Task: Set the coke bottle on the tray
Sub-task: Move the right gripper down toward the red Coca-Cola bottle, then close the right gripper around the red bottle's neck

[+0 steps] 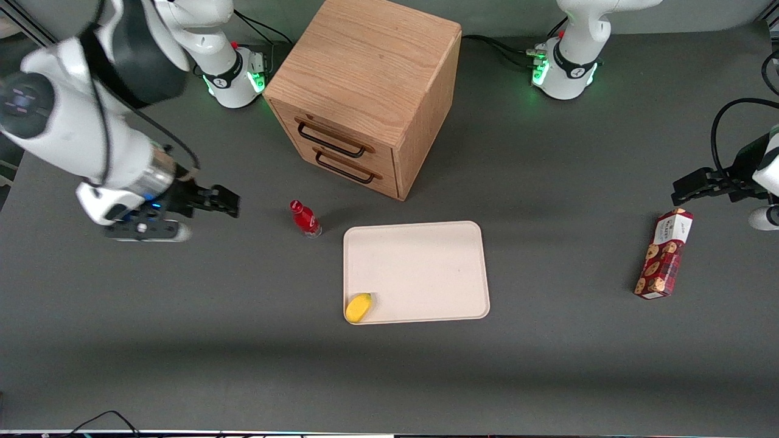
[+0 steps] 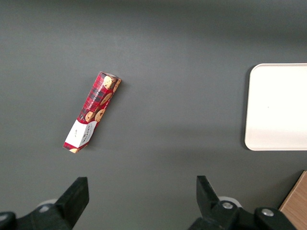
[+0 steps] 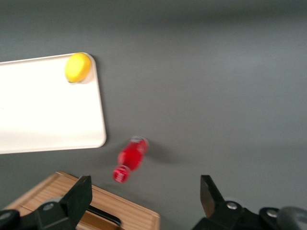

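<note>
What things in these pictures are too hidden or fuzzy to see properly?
- Writing on the tiny red coke bottle: too small in the front view, blurred in the right wrist view.
- Inside the wooden drawer cabinet: both drawers closed.
- The open hand: base cut off in the wrist view.

We are seeing the tray lying on the worktop, nearer the front camera than the cabinet. The coke bottle is standing just beside the tray, apart from it. Our end effector, fingers spread, is hovering farther toward the working arm's end.
</note>
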